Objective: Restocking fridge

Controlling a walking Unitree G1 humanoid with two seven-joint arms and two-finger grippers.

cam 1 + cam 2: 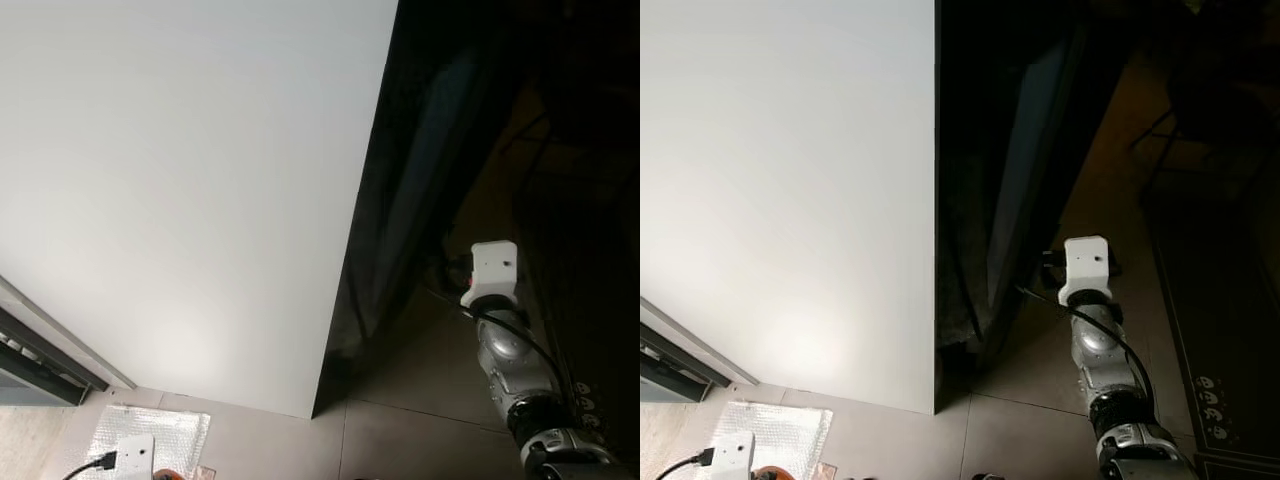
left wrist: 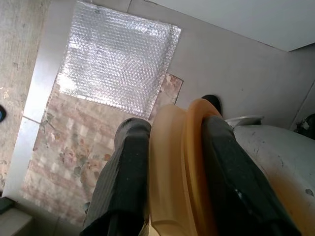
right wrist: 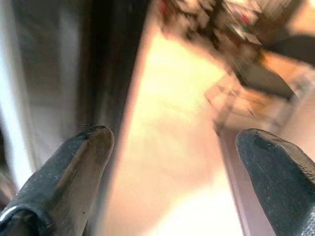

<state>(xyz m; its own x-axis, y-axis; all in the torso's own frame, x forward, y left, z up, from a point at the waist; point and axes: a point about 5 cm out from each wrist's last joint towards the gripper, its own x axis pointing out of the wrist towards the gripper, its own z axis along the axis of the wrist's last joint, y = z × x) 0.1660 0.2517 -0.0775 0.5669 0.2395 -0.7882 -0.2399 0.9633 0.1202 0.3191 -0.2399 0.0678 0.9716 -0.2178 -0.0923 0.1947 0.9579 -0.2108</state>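
Note:
A tall appliance with a white side panel (image 1: 180,200) and a glossy black front (image 1: 400,190) stands before me. My right arm, with its white wrist housing (image 1: 493,270), reaches low toward the black front. In the right wrist view my right gripper (image 3: 174,137) is open with nothing between its fingers, beside a dark vertical edge. My left gripper (image 2: 172,125) hangs low at my left and is shut on a pale orange, rounded plastic item (image 2: 172,172). Its white wrist housing (image 1: 128,455) shows at the bottom left.
A silver bubble-wrap sheet (image 2: 118,59) lies on the tiled floor beside a floral mat (image 2: 69,147). A sliding-door track (image 1: 40,360) runs at the far left. A dark patterned rug (image 1: 1220,390) lies at the right. A chair's dark legs (image 1: 1160,125) stand beyond it.

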